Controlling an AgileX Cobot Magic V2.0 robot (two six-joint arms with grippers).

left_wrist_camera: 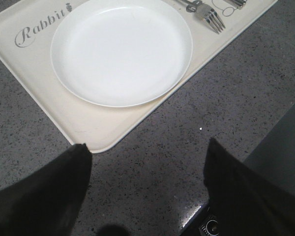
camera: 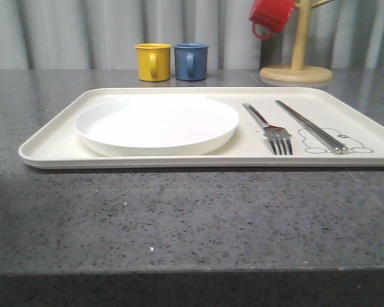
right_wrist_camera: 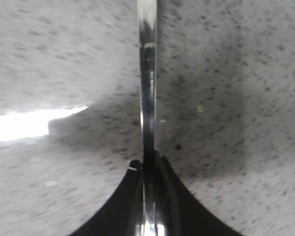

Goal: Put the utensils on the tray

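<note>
Beside the tray [camera: 51, 144], your right gripper [right_wrist_camera: 148, 172] pinches a thin metal utensil [right_wrist_camera: 147, 88] — a slight, narrow hold that could slip or twist — while the left gripper [left_wrist_camera: 147, 162] hangs open.

White plate [camera: 157, 123], fork [camera: 271, 130], chopsticks [camera: 310, 126] flat on cream tray [camera: 51, 144].

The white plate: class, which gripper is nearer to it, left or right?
Left. The left gripper hangs open above the counter just off the tray corner beside the plate. The right gripper clamps a metal handle over bare counter.
</note>
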